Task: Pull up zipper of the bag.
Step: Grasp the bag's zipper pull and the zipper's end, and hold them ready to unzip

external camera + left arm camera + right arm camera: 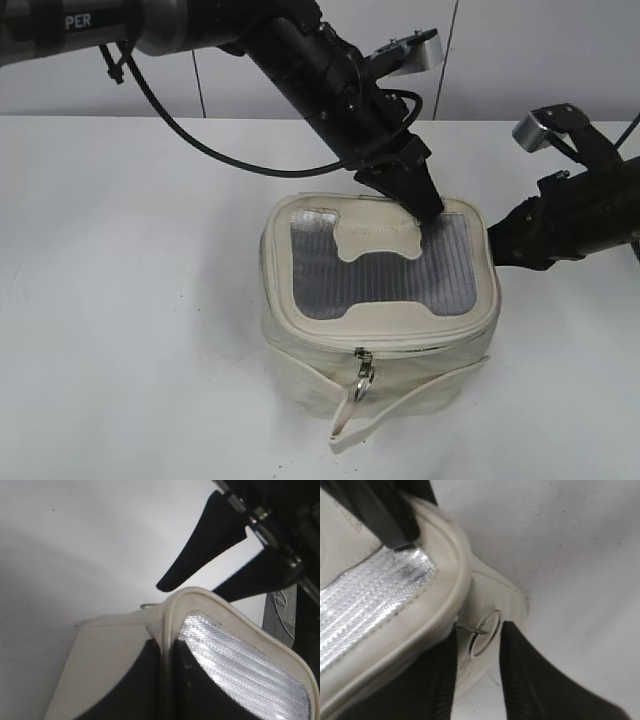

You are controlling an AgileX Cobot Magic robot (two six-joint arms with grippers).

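Observation:
The cream bag (300,350) stands mid-table, its grey mesh lid panel (450,270) facing up. The zipper (420,346) runs under the lid rim, and one silver pull with a ring (362,378) hangs at the front. My left gripper (428,208) reaches across and is shut on the lid rim (168,630) at the back right corner. My right gripper (493,240) is open at the bag's right side. Its jaws (477,647) flank the second ring pull (485,632) without closing on it. The right gripper's open fingers also show in the left wrist view (210,575).
The cream strap (395,408) lies loose on the table in front of the bag. The white table (120,300) runs back to a pale wall. The left arm (300,60) crosses above the table behind the bag.

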